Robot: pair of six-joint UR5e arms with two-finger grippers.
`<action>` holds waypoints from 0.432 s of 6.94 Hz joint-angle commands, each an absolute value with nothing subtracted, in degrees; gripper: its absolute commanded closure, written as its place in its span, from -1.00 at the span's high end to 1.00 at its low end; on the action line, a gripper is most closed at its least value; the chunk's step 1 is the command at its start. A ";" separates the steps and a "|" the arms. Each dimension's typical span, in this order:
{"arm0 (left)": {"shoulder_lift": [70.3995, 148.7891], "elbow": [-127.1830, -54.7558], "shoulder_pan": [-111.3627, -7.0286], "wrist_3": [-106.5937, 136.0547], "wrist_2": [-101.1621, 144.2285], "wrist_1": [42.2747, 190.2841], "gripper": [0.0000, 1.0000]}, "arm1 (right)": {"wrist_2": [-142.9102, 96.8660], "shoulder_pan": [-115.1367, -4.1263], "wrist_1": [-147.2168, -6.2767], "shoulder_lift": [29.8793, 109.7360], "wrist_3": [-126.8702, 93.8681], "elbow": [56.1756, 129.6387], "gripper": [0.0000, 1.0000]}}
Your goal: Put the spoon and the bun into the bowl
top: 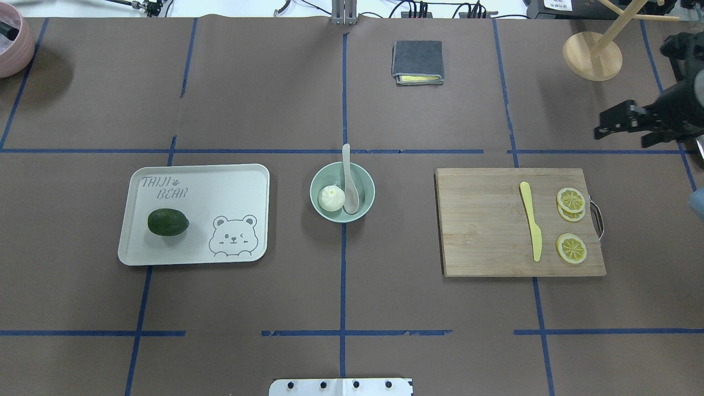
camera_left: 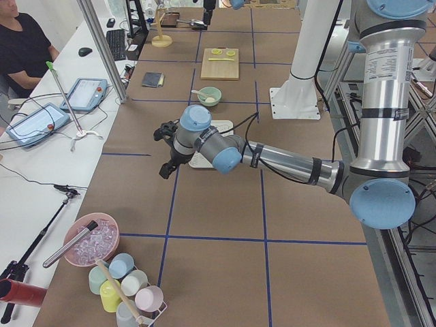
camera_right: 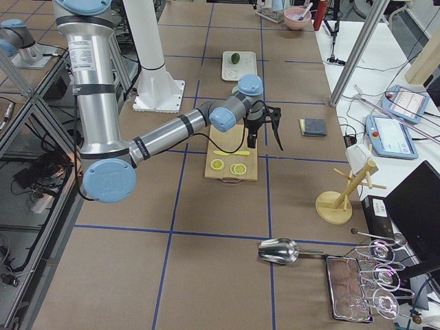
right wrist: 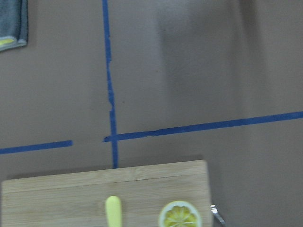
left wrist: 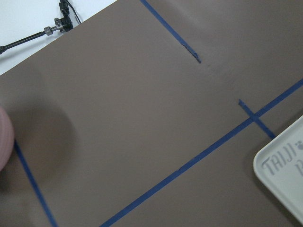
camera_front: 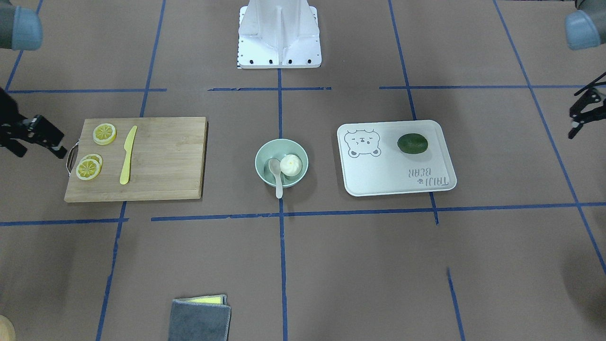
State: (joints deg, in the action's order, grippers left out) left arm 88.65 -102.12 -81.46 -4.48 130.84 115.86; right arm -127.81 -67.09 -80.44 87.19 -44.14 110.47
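Note:
The mint-green bowl [top: 367, 193] [camera_front: 260, 163] stands at the table's middle. The white pleated bun [top: 331, 198] [camera_front: 290, 165] lies inside it. The pale spoon [top: 350, 190] [camera_front: 276, 173] rests with its scoop in the bowl beside the bun, its handle sticking out over the rim on the side away from the robot. My right gripper [top: 599, 125] [camera_front: 60, 146] is open and empty, off beyond the cutting board's handle end. My left gripper [camera_front: 573, 124] [camera_left: 162, 153] is open and empty, well past the tray. Both are far from the bowl.
A wooden cutting board [top: 484, 220] holds a yellow knife [top: 531, 220] and lemon slices [top: 571, 201]. A white bear-print tray [top: 165, 181] holds a dark green avocado [top: 168, 222]. A grey cloth [top: 417, 61], a wooden stand [top: 593, 55] and a pink bowl [top: 8, 47] sit along the far edge.

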 commanded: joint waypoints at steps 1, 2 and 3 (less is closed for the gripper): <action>90.51 -101.24 -88.67 -10.02 134.74 97.93 0.99 | -128.32 -77.39 -90.49 91.56 -19.09 110.22 1.00; 92.35 -101.51 -88.77 -9.67 135.08 85.82 1.00 | -128.58 -80.82 -93.57 92.45 -14.11 109.95 1.00; 92.20 -102.82 -88.68 -9.49 135.17 82.30 1.00 | -133.98 -82.69 -95.43 94.03 -10.84 109.60 1.00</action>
State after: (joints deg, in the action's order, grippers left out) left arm 91.59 -101.72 -88.43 -9.54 134.87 89.93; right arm -129.78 -79.61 -92.50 92.28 -16.42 109.99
